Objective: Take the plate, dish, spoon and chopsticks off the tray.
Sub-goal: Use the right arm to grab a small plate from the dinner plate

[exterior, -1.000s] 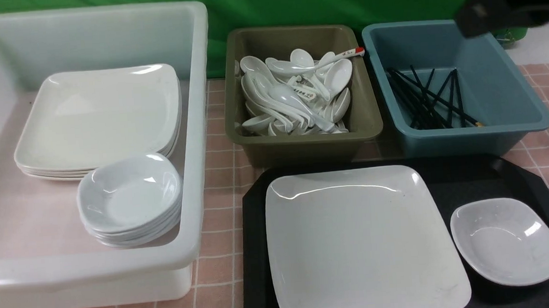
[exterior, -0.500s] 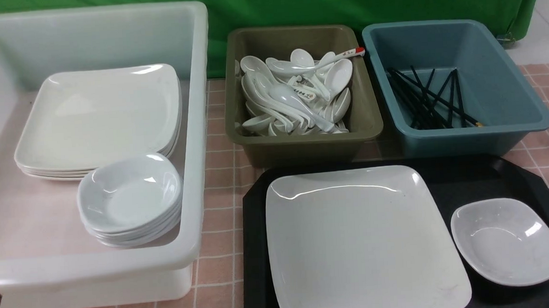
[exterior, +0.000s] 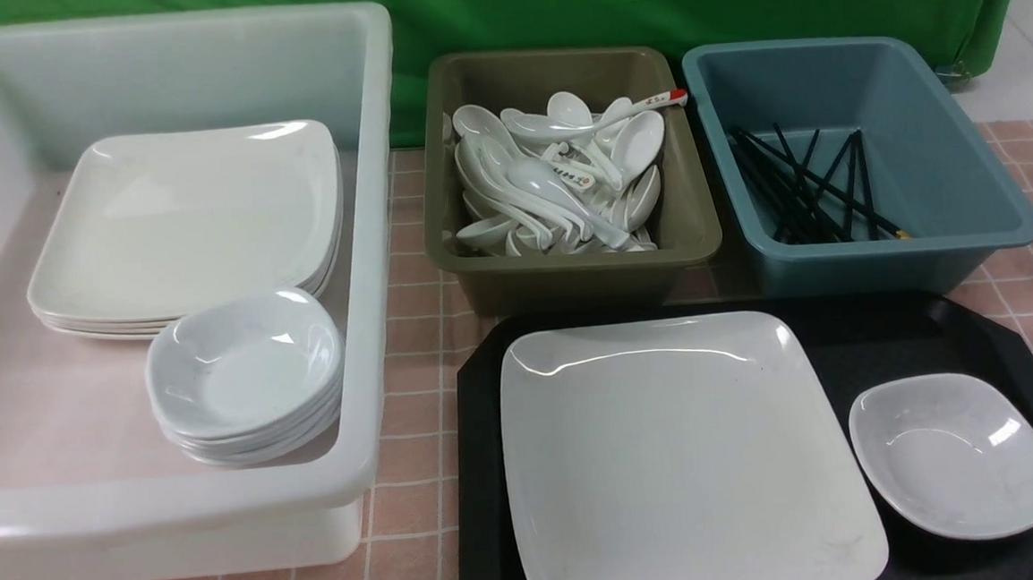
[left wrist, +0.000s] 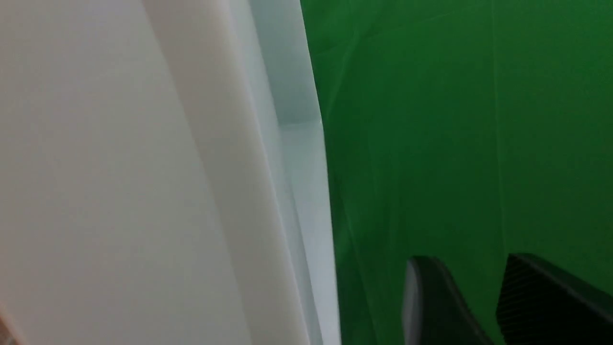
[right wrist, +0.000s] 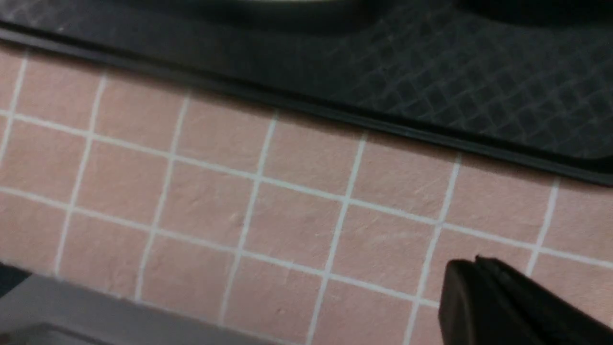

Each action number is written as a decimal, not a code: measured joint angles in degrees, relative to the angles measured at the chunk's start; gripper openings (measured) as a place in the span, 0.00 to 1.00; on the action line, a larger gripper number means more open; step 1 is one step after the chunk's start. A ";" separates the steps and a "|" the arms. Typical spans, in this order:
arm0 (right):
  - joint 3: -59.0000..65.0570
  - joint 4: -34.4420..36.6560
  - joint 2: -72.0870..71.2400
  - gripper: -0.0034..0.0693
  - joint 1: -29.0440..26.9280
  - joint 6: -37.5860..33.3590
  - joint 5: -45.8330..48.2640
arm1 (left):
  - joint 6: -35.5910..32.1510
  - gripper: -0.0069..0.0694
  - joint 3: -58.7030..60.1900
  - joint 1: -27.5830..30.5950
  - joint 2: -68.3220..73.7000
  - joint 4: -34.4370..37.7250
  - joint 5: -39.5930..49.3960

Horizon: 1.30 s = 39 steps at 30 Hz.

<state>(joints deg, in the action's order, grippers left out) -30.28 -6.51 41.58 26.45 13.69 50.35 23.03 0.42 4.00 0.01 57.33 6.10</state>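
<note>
Open air above tray [exterior: 878, 340] — bins [exterior: 569, 273] behind

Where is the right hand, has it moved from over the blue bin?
Yes. The right hand has gone from over the blue bin, out of the front view; it hangs shut beside the tray.

surface: pink-tiled table [exterior: 414, 377] | left: white tub [exterior: 182, 535] | far: olive bin [exterior: 570, 279], blue bin [exterior: 865, 270] | near: tray [exterior: 478, 472]

Even light — plate [exterior: 688, 459] glare, wrist views soft.
</note>
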 joint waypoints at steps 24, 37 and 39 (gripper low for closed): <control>-24.63 -11.29 36.64 0.13 0.00 -7.26 9.83 | -14.42 0.10 -33.83 0.00 28.68 -25.53 46.08; -26.56 -11.35 52.77 0.68 0.00 -13.26 1.97 | -23.03 0.10 -40.22 0.00 48.38 -26.58 55.40; -26.56 -11.35 54.32 0.69 0.00 -14.89 -0.59 | -23.52 0.10 -40.29 0.00 48.44 -26.58 55.03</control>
<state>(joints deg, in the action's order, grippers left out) -56.84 -17.86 95.90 26.45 -1.21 49.76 -0.48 -39.87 4.00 48.45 30.75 61.13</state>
